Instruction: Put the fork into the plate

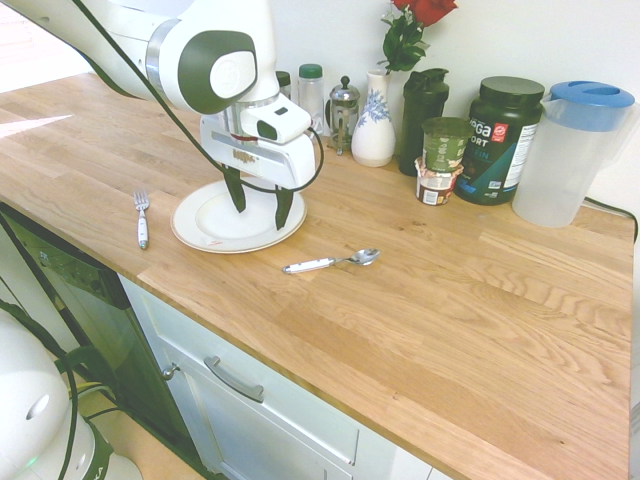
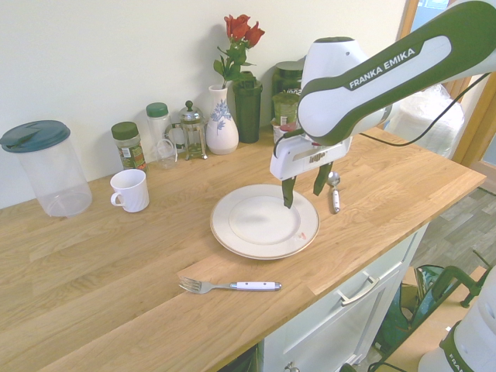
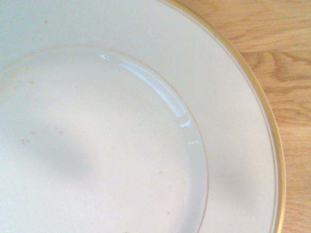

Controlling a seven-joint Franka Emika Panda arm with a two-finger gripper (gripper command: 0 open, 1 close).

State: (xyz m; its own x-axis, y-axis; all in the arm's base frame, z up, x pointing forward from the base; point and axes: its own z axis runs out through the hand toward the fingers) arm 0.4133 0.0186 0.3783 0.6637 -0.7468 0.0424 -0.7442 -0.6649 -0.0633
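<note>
Kitchen setup, wooden table (image 1: 480, 300) along a pale wall, white cabinets below. Landmark is the plate (image 2: 232, 232): white, gold-edged, bare, near the table's front edge. Claw (image 1: 259, 204) hangs directly over the plate, pointing straight down, fingers spread wide with nothing between them, tips just above the plate's surface on its spoon side. Wrist view confirms: only plate well, rim and a strip of wood grain, no cutlery. Fork (image 2: 230, 286) lies flat on the table, apart from the plate and closer to the front edge in the second exterior view, handle pointing toward that edge. Spoon (image 1: 332, 262) sits on the plate's opposite side, also flat, not the target; similar white handle, so don't mix them up. Behind the plate: vase with roses (image 2: 223, 116), jars, mug (image 2: 129, 190), clear pitcher (image 2: 48, 167), all well clear. Progress: my read is nothing done yet. Fork untouched, not grasped. Left to do: shift the claw off the plate toward the fork, descend, pinch the handle, lift, carry back, release on the plate.
</note>
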